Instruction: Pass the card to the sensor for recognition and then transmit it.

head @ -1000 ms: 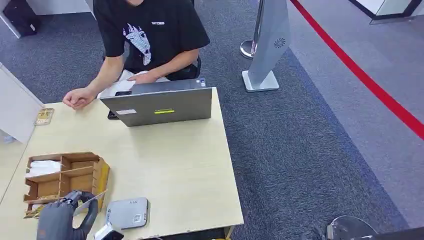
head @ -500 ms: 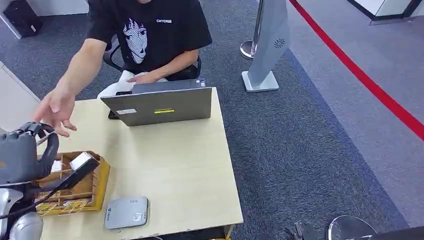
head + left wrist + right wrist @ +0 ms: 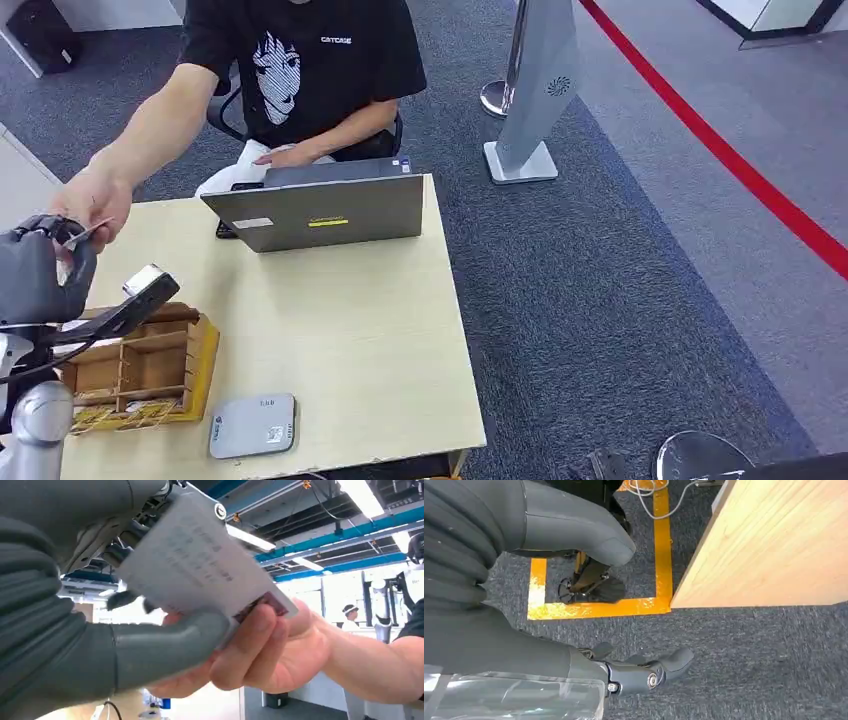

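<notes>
One card (image 3: 200, 567) between left hand (image 3: 40, 275), person's hand (image 3: 260, 655).

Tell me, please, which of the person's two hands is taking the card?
The outstretched hand at the table's far left, pinching the card held by the left robot hand; the other hand rests behind the laptop.

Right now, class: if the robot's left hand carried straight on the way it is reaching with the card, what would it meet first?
The person's hand. The left hand holds the card out toward it, and the person's fingers already pinch the card's far edge. Beyond lies the person's forearm; depth there is unclear.
</notes>
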